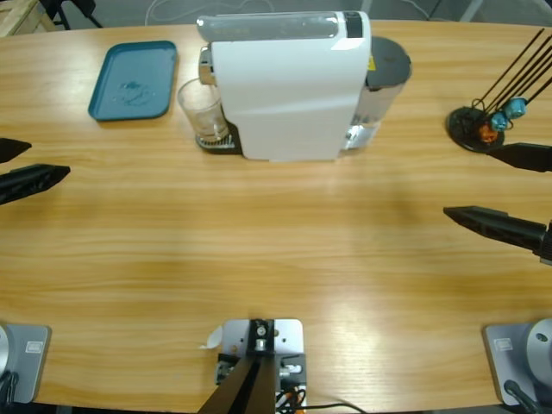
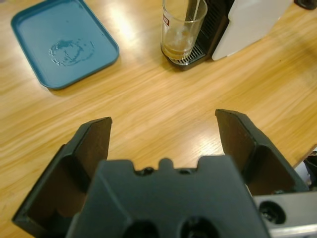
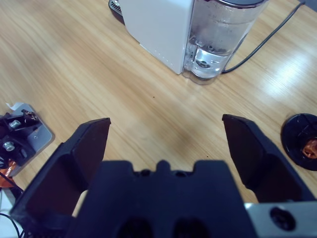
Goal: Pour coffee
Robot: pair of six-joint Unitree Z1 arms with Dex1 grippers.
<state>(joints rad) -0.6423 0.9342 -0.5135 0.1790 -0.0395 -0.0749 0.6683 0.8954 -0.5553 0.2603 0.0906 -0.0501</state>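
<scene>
- Left end effector (image 2: 163, 139): jaws apart, empty
- Coffee (image 2: 179, 48): shallow, in glass (image 2: 182, 27) well ahead, on drip tray
- Right end effector (image 3: 166, 144): jaws apart, empty
- Advice: grip glass low, keep upright

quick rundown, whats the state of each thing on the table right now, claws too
glass: upright on the machine's drip tray, not held
coffee: shallow pale brown layer in the glass bottom
white coffee machine: upright, clear water tank at its back partly filled
blue tray: flat on the table, only a wet smear on it
pod stand: upright, holding blue and orange pods
left claw: open, empty
right claw: open, empty
</scene>
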